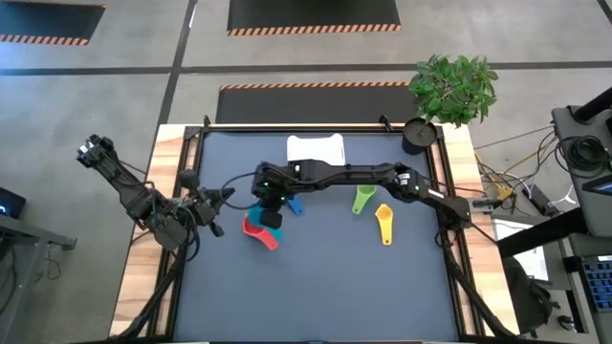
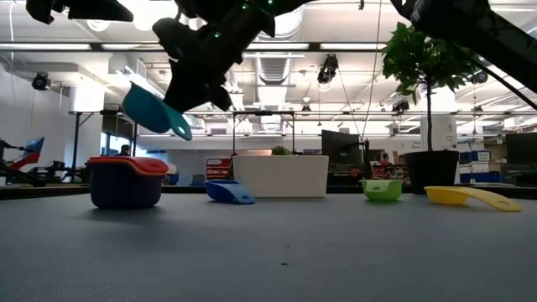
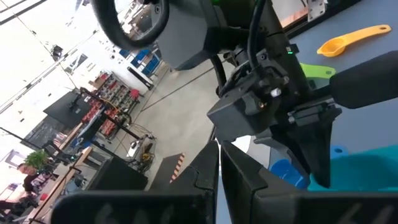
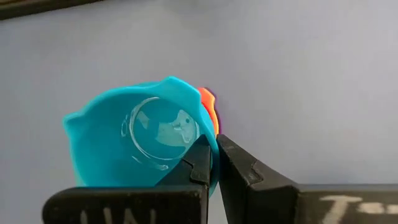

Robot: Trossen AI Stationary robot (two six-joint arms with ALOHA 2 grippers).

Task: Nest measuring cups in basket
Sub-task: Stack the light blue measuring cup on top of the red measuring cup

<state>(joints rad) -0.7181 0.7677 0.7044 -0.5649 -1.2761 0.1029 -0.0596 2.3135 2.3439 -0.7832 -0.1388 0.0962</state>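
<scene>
Now the right gripper (image 4: 212,163), clamped on the teal cup (image 4: 140,142), must lower it into the stacked cups (image 2: 126,180).

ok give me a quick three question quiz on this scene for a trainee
1. True or false: the right tool is shut on the teal cup.
2. Which cup lies nearest the white basket? A) yellow cup B) blue cup C) green cup
3. Fill in: the stacked cups show purple below and ____ on top.

Key: 1 true; 2 B; 3 red
</scene>
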